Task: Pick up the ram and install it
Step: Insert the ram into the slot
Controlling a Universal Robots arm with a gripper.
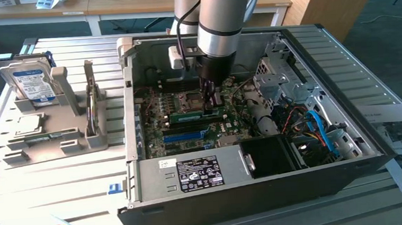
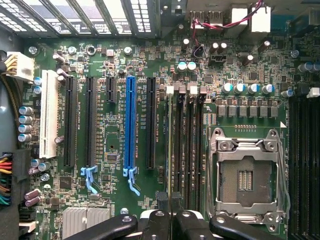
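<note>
Green ram (image 1: 187, 115) between blue slot (image 1: 186, 136) and socket (image 1: 191, 98)

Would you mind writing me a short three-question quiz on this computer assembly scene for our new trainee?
1. What are the fingers shut on?
2. True or false: the processor socket is empty.
3. The hard drive stands: A in the processor socket, B in the grey holder, C between the fingers.
Key: 1 the ram; 2 true; 3 B.
</note>
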